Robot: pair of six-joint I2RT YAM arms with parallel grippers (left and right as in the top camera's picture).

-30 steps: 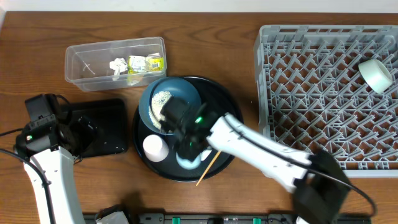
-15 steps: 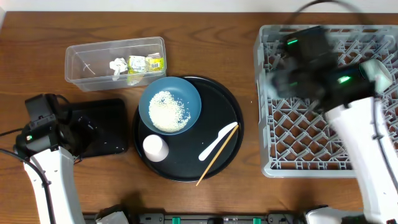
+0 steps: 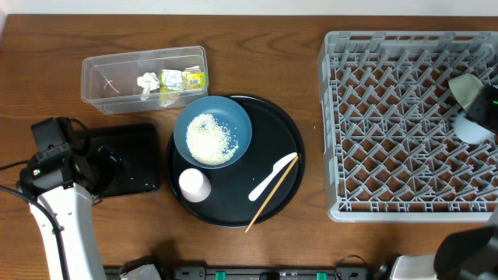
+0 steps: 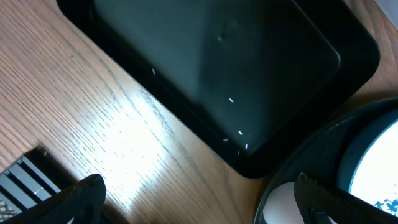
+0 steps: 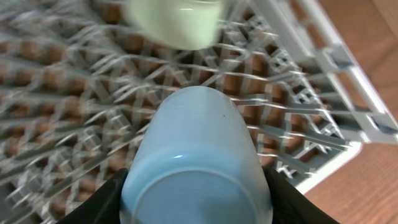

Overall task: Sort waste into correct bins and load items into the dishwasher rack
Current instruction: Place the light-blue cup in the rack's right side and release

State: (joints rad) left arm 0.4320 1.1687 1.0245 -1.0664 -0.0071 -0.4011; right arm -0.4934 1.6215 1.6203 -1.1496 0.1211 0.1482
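I've got the right gripper (image 5: 198, 193) clamped on the pale-blue cup (image 5: 196, 149) over the dishwasher rack (image 3: 389, 117) at the overhead frame's right edge, just below the mint-green bowl (image 5: 174, 22), presumably to seat it on free pegs.

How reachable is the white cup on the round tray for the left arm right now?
Likely yes. The white cup stands at the left edge of the round black tray, close to the open, empty left gripper, with nothing standing between them.
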